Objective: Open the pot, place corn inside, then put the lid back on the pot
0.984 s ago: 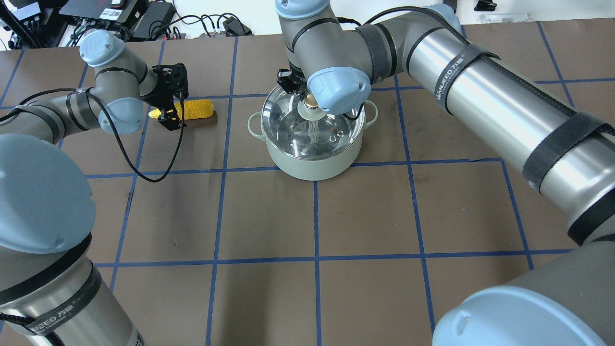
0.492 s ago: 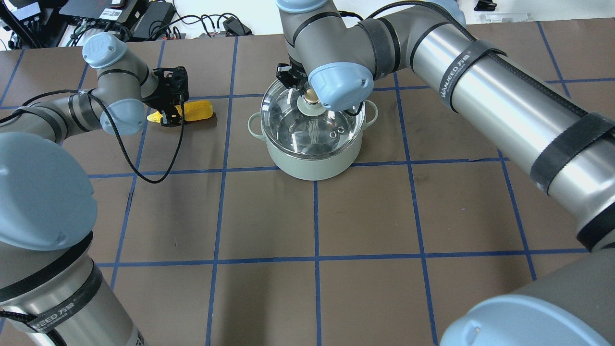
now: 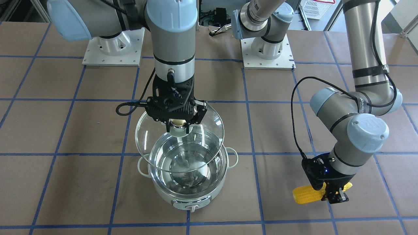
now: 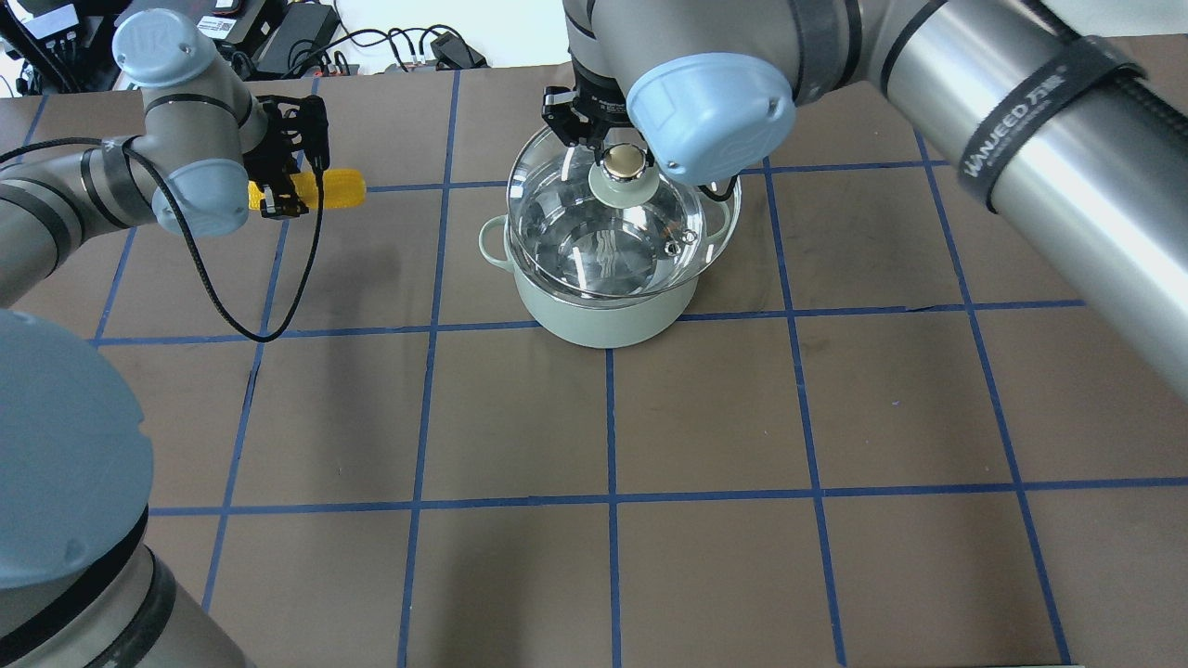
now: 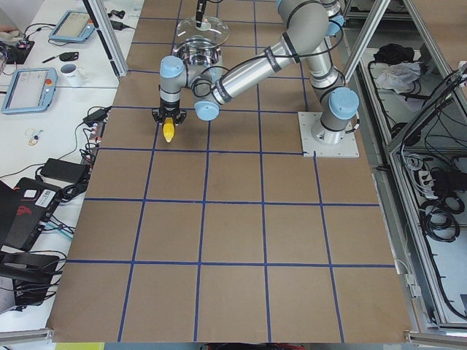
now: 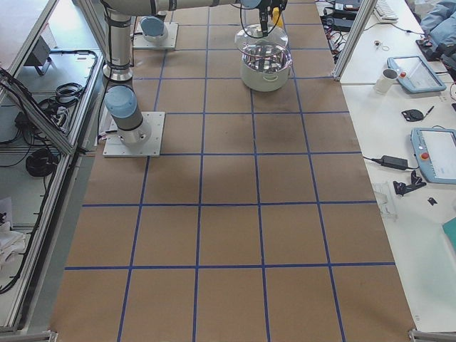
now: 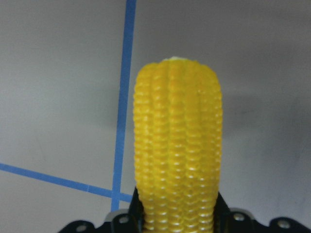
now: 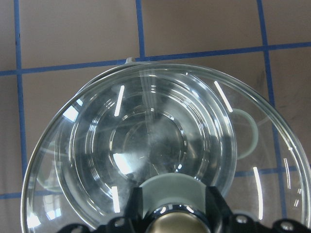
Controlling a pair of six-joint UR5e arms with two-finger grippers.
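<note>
My right gripper (image 3: pixel 178 126) is shut on the beige-capped knob (image 4: pixel 624 165) of the clear glass lid (image 3: pixel 210 124). It holds the lid tilted, a little above and behind the pale-green pot (image 3: pixel 217 192), whose steel inside shows through the glass. The pot (image 4: pixel 603 320) stands mid-table. The right wrist view looks down through the lid (image 8: pixel 272 145). My left gripper (image 4: pixel 283 193) is shut on the yellow corn (image 4: pixel 336 188) and holds it level above the table, well left of the pot. The corn also shows in the front view (image 3: pixel 305 195) and the left wrist view (image 7: pixel 177 145).
Brown table paper with a blue tape grid (image 4: pixel 608 417). Cables and electronics lie past the far edge (image 4: pixel 278 37). The left arm's black cable (image 4: pixel 251 306) hangs in a loop over the table. Two arm bases (image 3: pixel 267 52) stand at the robot's side.
My right gripper has raised the lid off the pot. My left gripper has lifted the corn off the table and carried it a little left and away.
</note>
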